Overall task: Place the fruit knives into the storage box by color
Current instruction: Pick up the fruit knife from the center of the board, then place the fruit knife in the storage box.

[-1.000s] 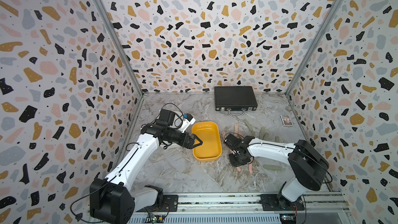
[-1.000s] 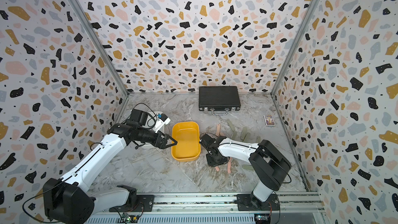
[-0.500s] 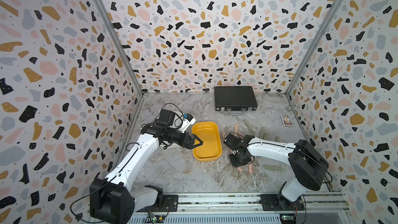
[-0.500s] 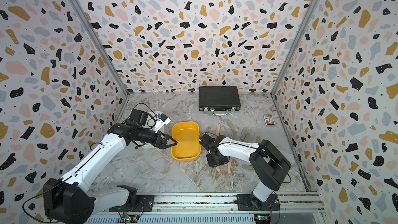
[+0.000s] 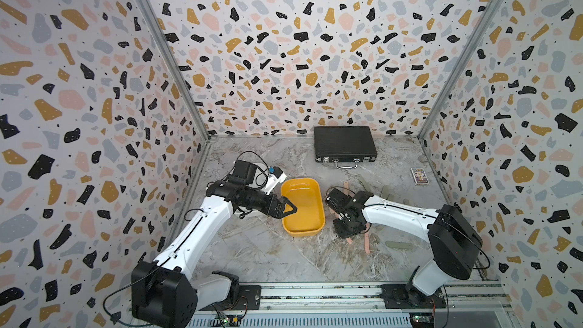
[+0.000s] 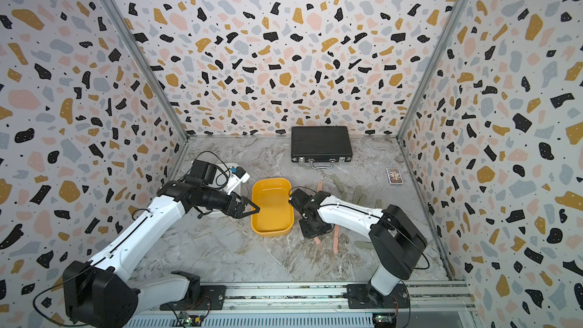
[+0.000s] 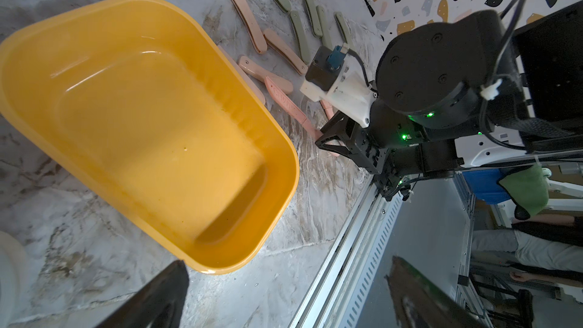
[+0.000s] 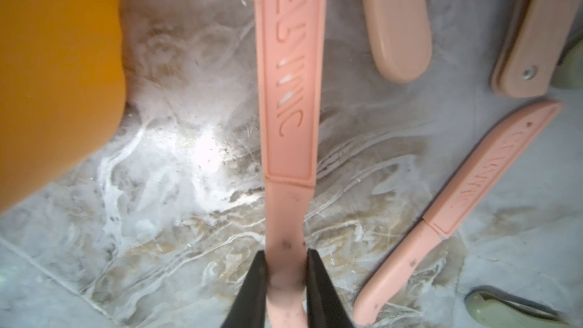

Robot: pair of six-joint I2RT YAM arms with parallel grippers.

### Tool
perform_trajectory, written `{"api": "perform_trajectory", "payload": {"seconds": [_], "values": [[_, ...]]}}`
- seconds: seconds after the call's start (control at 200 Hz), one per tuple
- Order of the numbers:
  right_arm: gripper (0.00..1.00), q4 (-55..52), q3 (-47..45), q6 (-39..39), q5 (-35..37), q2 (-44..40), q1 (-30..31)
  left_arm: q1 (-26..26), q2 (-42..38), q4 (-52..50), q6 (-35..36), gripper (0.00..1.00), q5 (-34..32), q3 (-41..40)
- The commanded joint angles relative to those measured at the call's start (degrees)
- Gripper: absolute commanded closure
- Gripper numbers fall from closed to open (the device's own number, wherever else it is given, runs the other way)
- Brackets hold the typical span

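The mustard-yellow storage box [image 5: 295, 227] [image 6: 266, 230] [image 7: 142, 127] sits empty at mid-table. My left gripper [image 5: 291, 208] [image 6: 254, 208] [image 7: 284, 298] hovers open over its left rim, holding nothing. The white storage box [image 6: 234, 165] lies mostly hidden under my left arm. Right of the yellow box, my right gripper [image 5: 347, 235] [image 6: 312, 233] [image 8: 285, 279] is shut on the handle end of a salmon-pink fruit knife [image 8: 288, 89] [image 7: 285, 105] that points along the box's side. I cannot tell whether it is off the table. More pink knives [image 8: 457, 203] [image 5: 367, 244] and green knives [image 7: 303, 36] [image 5: 399, 245] lie scattered around.
A black briefcase [image 5: 345, 143] lies at the back of the table. A small printed card box [image 5: 419, 175] sits near the right wall. The metal rail [image 5: 315, 295] runs along the front edge, and patterned walls close in three sides.
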Motion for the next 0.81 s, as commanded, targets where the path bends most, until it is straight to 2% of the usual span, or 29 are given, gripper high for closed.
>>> {"api": "perform_trajectory", "payload": {"seconds": [0.0,0.25,0.526,0.801], "values": [[0.84,-4.11,5.02,-2.24,1.82,-1.62,-0.32,0.88,-1.27,-0.53,0.52,0.01,0.10,0.86],[0.85,-8.43,17.58,-5.67,1.87,3.50,-0.33,3.96,-2.01,-0.85,0.48,0.01,1.12,1.31],[0.85,-8.63,31.19,-5.76,-3.01,11.70,0.21,6.98,-2.45,-1.22,0.53,0.01,3.08,0.96],[0.85,-4.58,36.86,-2.61,-8.61,19.44,2.20,7.78,-2.18,-1.06,1.00,0.01,3.24,0.32]]}}
